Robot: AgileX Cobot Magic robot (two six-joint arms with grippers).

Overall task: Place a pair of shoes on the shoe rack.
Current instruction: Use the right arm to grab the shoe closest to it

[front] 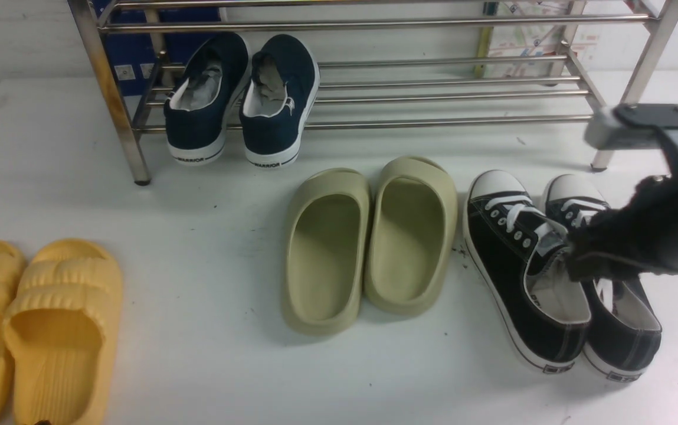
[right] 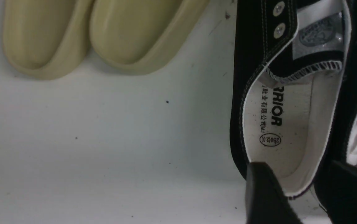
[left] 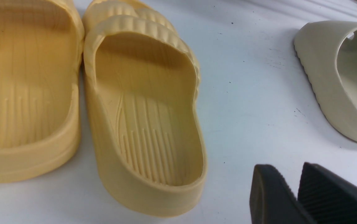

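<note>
My right gripper (right: pixel 293 171) hangs above the black sneakers (front: pixel 557 283), jaws spread, with the heel of one beneath them. Ahead of it stands the shoe rack (front: pixel 374 25). My left gripper's fingers (left: pixel 268 183) are parted, near a yellow slide (left: pixel 147 109).

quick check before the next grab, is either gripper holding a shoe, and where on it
Nothing is held: the left gripper and right gripper both have open fingers.

White brick wall (front: pixel 20 35); glossy white surface (front: pixel 197 265) with dark specks, soft shadows.
</note>
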